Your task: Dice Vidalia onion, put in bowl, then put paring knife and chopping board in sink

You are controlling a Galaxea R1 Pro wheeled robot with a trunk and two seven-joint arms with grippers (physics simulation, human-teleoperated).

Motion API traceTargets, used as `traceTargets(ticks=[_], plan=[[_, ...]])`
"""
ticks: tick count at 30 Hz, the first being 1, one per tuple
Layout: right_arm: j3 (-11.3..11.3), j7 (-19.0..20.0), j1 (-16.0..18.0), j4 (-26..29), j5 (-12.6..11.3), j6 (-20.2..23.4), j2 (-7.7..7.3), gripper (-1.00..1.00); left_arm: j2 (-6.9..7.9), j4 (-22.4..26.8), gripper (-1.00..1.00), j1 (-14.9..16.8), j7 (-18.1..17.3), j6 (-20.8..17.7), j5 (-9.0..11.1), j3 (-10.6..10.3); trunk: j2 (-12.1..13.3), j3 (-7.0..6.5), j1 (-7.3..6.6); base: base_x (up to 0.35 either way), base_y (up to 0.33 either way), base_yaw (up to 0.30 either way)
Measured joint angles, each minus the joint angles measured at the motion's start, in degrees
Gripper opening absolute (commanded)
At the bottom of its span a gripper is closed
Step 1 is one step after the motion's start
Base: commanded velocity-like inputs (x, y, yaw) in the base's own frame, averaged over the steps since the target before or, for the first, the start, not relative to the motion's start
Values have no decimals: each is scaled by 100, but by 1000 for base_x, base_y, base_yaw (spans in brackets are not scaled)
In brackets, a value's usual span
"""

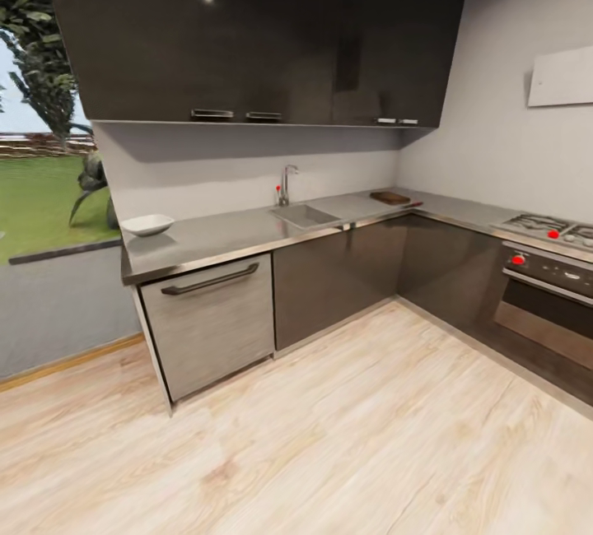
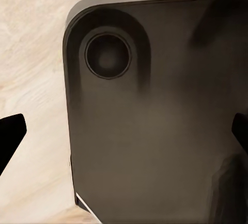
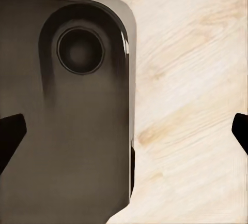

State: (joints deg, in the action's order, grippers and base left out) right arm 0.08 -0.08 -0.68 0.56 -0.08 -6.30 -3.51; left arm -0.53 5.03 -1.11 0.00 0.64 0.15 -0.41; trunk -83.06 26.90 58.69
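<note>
While hanging over pale wood floor (image 2: 31, 53), left pincer (image 2: 124, 131) held wide apart, only dark fingertips (image 2: 10, 131) poking in at both edges of the left wrist view, nothing between them. Beneath it, a dark rounded body of the robot's base (image 2: 155, 131) with a round recess. Right pincer (image 3: 124, 131) likewise spread wide and gripping nothing, dark tips (image 3: 10, 133) at the frame edges, over the same dark base (image 3: 67, 120) and the floor (image 3: 196, 105).

Well away from both pincers, seen from the head: grey counter (image 1: 222, 239) along the far wall, turning the corner toward a stove (image 1: 548, 229) and oven (image 1: 548, 296). Sink (image 1: 303, 216) set into the counter with faucet (image 1: 287, 183) behind it; contents of the basin too small to tell. White bowl (image 1: 148, 225) at the counter's end by the window, well apart from the sink. Board (image 1: 389, 197) past the sink on the other side, near the corner. Something small beside the board, too small to tell. Dark cabinets (image 1: 263, 33) above.
</note>
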Motion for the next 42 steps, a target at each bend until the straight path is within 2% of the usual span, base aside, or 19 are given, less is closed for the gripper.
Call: traceTargets(ticks=[25,35,42], plan=[[0,0,0,0,0,-13,0,100,0,-1,100,0,0,0,1,1,0,0,0,298,-212,-5],[0,7,-1,1,0,-19,0,100,7,-2,100,2,0,0,1,1,0,0,0,301,-199,-242],[-2,8,-1,0,0,-19,0,100,9,-4,100,2,0,0,1,1,0,0,0,334,-58,-298]])
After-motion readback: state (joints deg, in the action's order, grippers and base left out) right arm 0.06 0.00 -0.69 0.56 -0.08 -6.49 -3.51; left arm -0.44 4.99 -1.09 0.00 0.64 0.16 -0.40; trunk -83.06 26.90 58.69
